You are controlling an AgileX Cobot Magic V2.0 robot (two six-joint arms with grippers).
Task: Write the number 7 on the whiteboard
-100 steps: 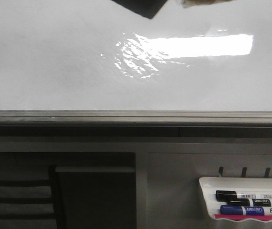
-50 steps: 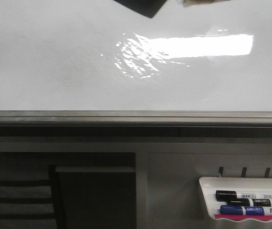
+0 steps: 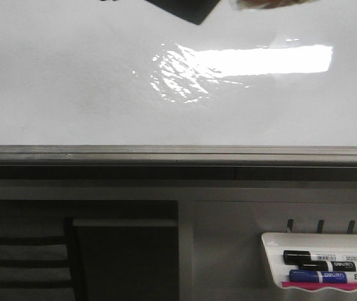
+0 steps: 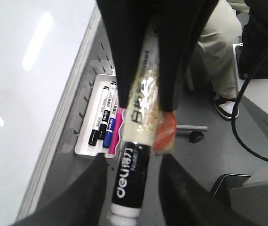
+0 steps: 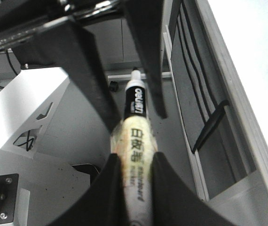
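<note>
The whiteboard (image 3: 72, 75) fills the upper half of the front view, with a bright rectangular glare patch (image 3: 253, 61) right of centre and a grey metal frame edge (image 3: 178, 153) along its lower border. No written mark can be made out on the board surface; the number 7 is not discernible in any view.

At the lower right of the front view, a white tray (image 3: 272, 263) hangs below the frame and holds a black marker (image 3: 319, 257) and a blue marker (image 3: 329, 276).

In the left wrist view, the left gripper (image 4: 133, 188) is open around a marker (image 4: 131, 181) with a black section marked "deli" at the bottom of the frame.

In the right wrist view, the right gripper (image 5: 133, 176) is closed on the same marker (image 5: 135, 106), whose tip points toward the upper centre of the frame.

A dark shape (image 3: 181, 9) enters the top edge of the front view; it is part of a gripper.
</note>
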